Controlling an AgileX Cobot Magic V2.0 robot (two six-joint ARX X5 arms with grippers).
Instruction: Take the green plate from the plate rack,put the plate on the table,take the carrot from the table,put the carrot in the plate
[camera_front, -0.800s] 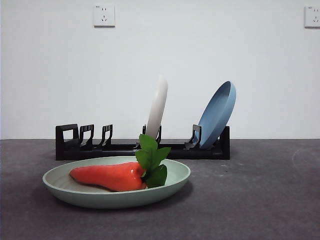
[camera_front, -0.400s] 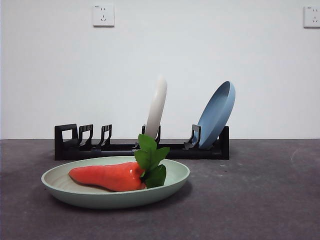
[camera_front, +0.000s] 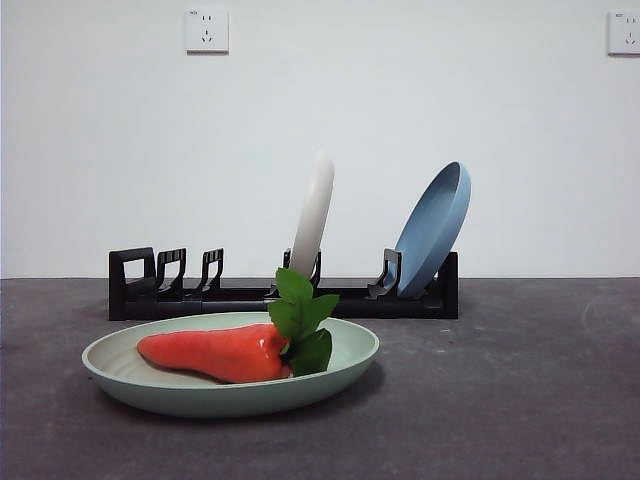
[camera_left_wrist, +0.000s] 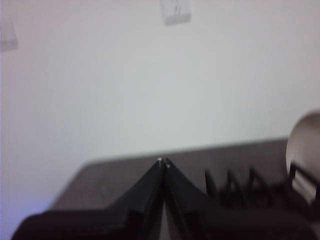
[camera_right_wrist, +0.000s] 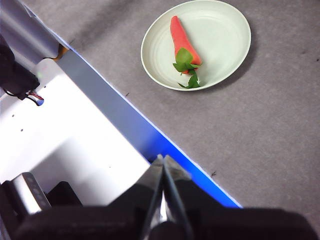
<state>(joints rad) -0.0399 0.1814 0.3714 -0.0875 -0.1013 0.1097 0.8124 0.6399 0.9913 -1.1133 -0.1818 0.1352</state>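
From the front, the green plate (camera_front: 231, 375) sits on the table (camera_front: 520, 400) just before the plate rack (camera_front: 283, 297), holding the carrot (camera_front: 213, 353); a cream-white plate (camera_front: 313, 215) and a blue plate (camera_front: 433, 230) stand slotted in the rack. Left wrist: the left gripper (camera_left_wrist: 163, 162) is closed, empty, the rack blurred beyond. Right wrist: the right gripper (camera_right_wrist: 162, 159) is closed, empty, high above the table's edge.
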